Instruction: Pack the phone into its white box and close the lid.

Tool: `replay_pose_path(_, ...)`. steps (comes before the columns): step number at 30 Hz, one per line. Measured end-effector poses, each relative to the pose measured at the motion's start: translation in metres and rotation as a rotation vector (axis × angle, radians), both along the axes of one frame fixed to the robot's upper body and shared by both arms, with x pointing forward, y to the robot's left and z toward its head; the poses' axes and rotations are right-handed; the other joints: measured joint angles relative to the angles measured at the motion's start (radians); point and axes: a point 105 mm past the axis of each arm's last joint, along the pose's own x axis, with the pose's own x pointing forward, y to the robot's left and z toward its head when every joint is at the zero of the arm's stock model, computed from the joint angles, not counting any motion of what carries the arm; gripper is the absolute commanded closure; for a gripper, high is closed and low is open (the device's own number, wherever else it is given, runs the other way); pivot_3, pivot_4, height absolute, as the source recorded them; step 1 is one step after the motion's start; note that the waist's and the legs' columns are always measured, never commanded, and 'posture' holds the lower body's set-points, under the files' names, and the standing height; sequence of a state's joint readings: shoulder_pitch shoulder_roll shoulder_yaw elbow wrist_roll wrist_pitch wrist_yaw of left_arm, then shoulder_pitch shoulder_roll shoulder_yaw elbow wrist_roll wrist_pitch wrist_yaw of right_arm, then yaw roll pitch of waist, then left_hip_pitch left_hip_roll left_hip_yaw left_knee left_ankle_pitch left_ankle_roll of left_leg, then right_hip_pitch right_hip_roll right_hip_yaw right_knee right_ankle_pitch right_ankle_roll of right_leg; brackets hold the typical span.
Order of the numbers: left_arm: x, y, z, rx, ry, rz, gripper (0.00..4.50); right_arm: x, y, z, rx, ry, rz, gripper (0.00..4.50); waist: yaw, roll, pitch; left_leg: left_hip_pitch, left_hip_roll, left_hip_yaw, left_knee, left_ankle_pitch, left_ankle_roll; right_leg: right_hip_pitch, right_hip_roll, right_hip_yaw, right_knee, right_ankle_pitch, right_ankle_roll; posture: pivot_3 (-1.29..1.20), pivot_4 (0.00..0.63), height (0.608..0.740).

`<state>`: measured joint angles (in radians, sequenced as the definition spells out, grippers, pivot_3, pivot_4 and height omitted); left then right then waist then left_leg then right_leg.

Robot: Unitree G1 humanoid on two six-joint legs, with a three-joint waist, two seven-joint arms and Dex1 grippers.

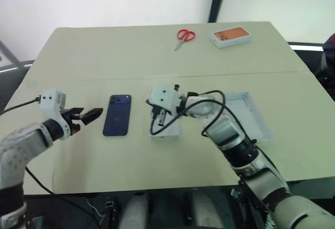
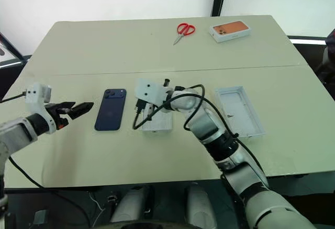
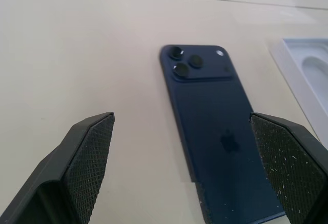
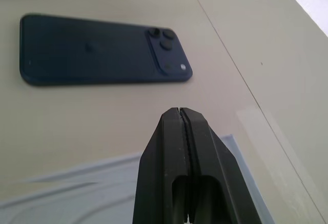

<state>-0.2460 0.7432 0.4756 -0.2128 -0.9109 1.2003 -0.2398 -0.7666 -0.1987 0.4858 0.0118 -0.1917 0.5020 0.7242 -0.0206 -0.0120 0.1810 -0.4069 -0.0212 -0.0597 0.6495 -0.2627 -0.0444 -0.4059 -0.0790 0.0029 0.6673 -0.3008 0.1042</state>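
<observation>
We see a dark navy phone point(image 1: 117, 115) on a beige table point(image 1: 104, 56), red-handled scissors point(image 1: 184, 36), an orange-printed white box point(image 1: 230, 36), and black, cross-hatched fingers point(image 3: 87, 157).

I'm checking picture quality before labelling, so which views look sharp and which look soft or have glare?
Left wrist view: slim dark navy-blue phone sharp at its lenses, soft sheen on its back. Right wrist view: shut black right pincer crisp, table beyond softer. Right eye view: even light, bright wall behind, red-handled scissors small but clear.

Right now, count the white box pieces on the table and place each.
3. An open tray on the right side of the table, a moulded tray beneath the right pincer, and an orange-printed box at the far edge beside the scissors.
</observation>
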Motion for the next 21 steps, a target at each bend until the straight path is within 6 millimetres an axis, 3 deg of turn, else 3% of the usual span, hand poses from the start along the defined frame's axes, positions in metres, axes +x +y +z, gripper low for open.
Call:
replay_pose_path(8,0.007,-0.011,-0.015,-0.106,0.282,-0.046,0.04,0.002,0.029,-0.023,-0.103,0.049,0.036,4.5,-0.003,-0.001,-0.001,0.0,-0.002,0.0,0.0,0.004,-0.007,-0.001,0.0,0.0,0.0,0.0,0.0,0.0,0.15,0.74)
replay_pose_path(16,0.013,-0.024,-0.018,-0.095,0.354,-0.083,0.04,-0.002,0.05,-0.051,-0.224,0.078,0.082,4.5,-0.019,-0.001,-0.001,0.0,-0.001,-0.001,-0.001,0.006,-0.01,-0.001,0.0,0.0,0.002,0.0,0.0,0.0,0.15,0.74)
replay_pose_path(21,0.015,-0.029,-0.02,-0.11,0.35,-0.095,0.04,-0.004,0.056,-0.054,-0.239,0.059,0.098,4.5,-0.015,-0.002,-0.003,0.0,-0.001,-0.001,-0.001,0.006,-0.01,-0.001,-0.002,0.0,0.002,0.0,0.0,0.0,0.15,0.74)
